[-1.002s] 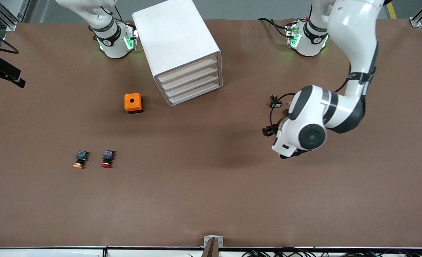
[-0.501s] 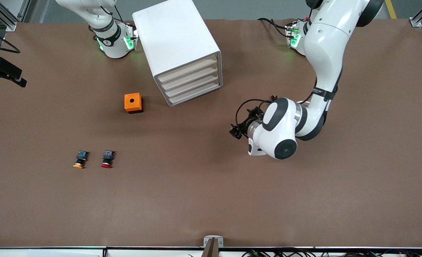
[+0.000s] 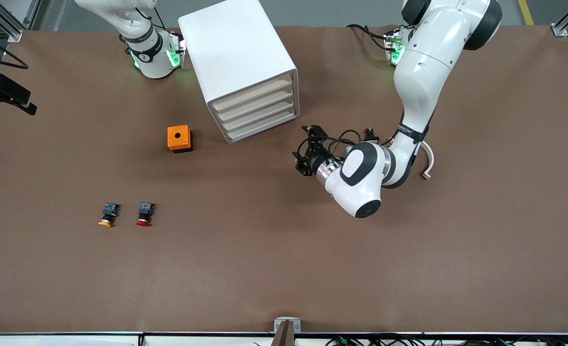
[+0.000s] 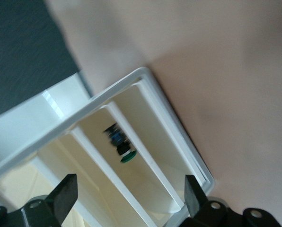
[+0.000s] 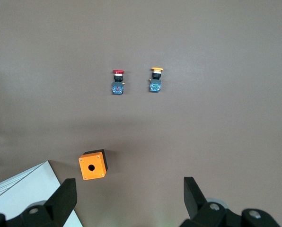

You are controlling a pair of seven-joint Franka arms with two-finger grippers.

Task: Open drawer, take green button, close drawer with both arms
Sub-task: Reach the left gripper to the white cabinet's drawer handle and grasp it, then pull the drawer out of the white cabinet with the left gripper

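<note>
Both grippers are spread wide and empty. Over the last second the left arm has swung in from its end of the table, and the left gripper (image 3: 304,153) now sits mid-frame in the front view, just in front of the cabinet (image 3: 235,53) at top centre. All four drawer fronts (image 3: 257,113) look flush, so nothing is pulled out yet. The left wrist view shows the green button (image 4: 123,148) lying in one of the cream trays; I can't tell which. So the approach looks done and the drawer pull is next. The right gripper (image 5: 129,201) waits high over the table above the orange box (image 3: 179,138). The orange-capped button (image 3: 107,215) and red-capped button (image 3: 144,214) are decoys at lower frame.
</note>
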